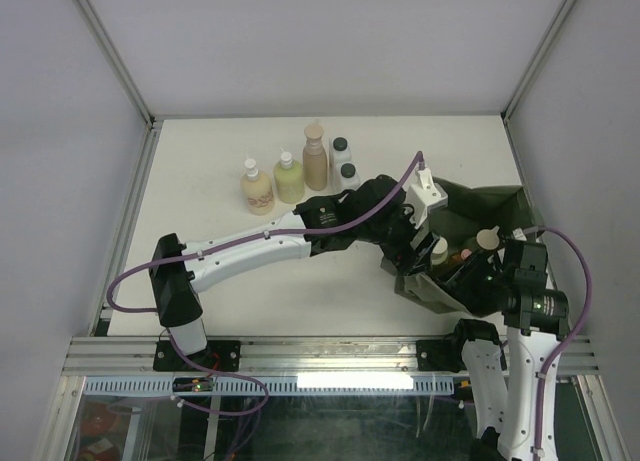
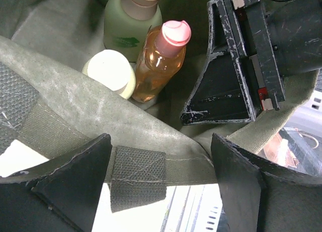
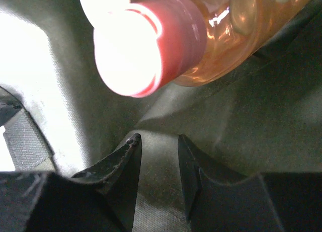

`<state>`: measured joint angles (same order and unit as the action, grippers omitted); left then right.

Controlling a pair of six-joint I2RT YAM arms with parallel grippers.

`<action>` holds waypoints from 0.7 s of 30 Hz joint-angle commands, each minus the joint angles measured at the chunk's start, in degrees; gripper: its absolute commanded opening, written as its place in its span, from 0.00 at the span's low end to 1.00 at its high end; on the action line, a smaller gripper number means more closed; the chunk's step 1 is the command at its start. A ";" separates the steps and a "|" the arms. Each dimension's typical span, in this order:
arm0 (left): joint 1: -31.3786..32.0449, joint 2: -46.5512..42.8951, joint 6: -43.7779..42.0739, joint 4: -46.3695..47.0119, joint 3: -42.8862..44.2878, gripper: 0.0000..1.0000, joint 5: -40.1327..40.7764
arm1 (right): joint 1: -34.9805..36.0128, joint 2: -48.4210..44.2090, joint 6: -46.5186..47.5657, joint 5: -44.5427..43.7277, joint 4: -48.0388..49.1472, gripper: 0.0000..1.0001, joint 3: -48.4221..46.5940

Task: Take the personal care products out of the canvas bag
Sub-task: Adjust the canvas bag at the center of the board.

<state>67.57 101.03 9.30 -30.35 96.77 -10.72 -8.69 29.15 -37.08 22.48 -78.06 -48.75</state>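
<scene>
The canvas bag [image 2: 75,116] showed a coarse, matt olive weave, and its strap [image 2: 138,179] was rougher ribbed webbing, stitched across. Inside the bag, the orange bottle [image 2: 156,66] was clear glossy plastic catching highlights, its pink cap [image 2: 176,33] smooth and shiny. Beside it, the pale green bottle [image 2: 123,30] looked satin and opaque. Against the bag's cloth, the right gripper [image 3: 158,139] had matt black pads [image 3: 118,166], chipped pale at the edges.
</scene>
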 commanded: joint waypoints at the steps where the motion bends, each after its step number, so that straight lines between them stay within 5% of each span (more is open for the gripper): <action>1: 0.50 0.39 -1.68 1.25 -1.72 0.74 0.09 | 0.14 2.03 0.95 0.03 -2.12 0.38 -1.41; 7: 0.81 0.12 -4.23 1.68 -5.07 0.59 -0.63 | 0.14 6.73 3.20 -13.26 1.38 0.42 -17.46; 13: 3.13 1.35 -6.58 1.68 -4.97 0.51 0.21 | 0.10 10.29 4.62 -23.69 3.03 0.48 -21.22; 15: 3.30 2.11 -6.71 0.70 -3.40 0.53 0.88 | 0.08 10.17 6.15 -22.14 1.19 0.49 -21.63; 21: 3.18 4.30 -7.60 -3.61 6.12 0.60 3.15 | 0.14 10.15 10.64 -11.75 1.99 0.75 -21.44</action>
<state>70.59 104.09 4.19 -30.15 96.77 -10.11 -8.64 39.31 -30.02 6.17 -78.98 -67.66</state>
